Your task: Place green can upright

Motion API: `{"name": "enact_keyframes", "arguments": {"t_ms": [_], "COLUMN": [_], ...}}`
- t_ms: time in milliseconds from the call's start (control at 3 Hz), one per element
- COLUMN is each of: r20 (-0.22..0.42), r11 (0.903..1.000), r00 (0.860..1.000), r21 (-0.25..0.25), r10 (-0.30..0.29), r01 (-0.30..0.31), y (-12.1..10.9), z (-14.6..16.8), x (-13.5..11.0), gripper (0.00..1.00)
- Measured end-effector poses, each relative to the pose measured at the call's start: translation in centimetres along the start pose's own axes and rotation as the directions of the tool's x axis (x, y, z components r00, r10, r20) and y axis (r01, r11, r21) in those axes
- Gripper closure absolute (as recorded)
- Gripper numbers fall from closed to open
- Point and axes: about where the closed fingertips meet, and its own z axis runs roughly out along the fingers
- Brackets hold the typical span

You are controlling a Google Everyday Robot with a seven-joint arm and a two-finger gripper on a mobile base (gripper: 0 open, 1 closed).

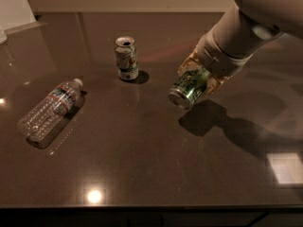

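Camera view shows the gripper (198, 79) squeezing the green can (185, 92). The can hangs tipped above the dark table (151, 169), right of the middle. A pale can (126, 58) stands up nearby. A clear bottle (49, 110) lies on its side.

Green can (188, 90): dark shiny green, pale streaks, silver end. It is clasped in the gripper (199, 78) above the counter's right half; fingers (189, 66) tan-yellow. Second can (126, 58): whitish pale green, red mark. Bottle (49, 111): clear, white label with red band. Counter (142, 164): glossy dark brown.
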Motion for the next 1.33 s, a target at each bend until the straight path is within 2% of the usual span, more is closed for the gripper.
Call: {"name": "enact_keyframes", "arguments": {"t_ms": [333,667,1000,1333], "r20": [-0.101,-0.207,-0.318,-0.341], "r11": [0.9932,0.9767,0.9519,0.9419], "r00": [0.995,0.976,0.941,0.933], "r21": [0.11,0.187,0.233,0.26], "r10": [-0.026,-0.065,-0.118,-0.116], "r01": [0.037,0.105,0.198,0.212], "y": [-1.7,-2.3,-2.3,-3.1], "z": [-1.3,-2.3,-2.8,-3.2], "x": [1.1,1.6,2.3,2.6], "gripper": [1.0,1.0,1.0,1.0]}}
